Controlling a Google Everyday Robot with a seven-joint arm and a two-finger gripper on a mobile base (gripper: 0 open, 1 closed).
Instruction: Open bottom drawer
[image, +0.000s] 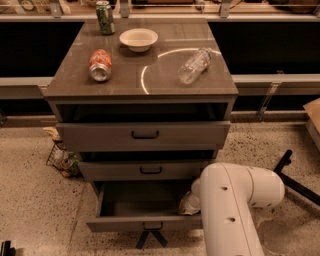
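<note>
The bottom drawer (140, 222) is the lowest of three grey-brown drawers and stands pulled out. Its plain grey inside (135, 197) shows and holds nothing I can see. Its small black bar handle (152, 226) is at the middle of the front. My white arm (235, 200) comes up from the lower right and bends left. My gripper (189, 204) is at the arm's end, by the right end of the open drawer, mostly hidden behind the arm.
The top drawer (145, 135) and middle drawer (150, 170) sit slightly out. On the cabinet top lie a red can (100, 65), a green can (105, 17), a white bowl (138, 38) and a plastic bottle (194, 65). A wire basket (62, 160) stands left, black chair legs (292, 180) right.
</note>
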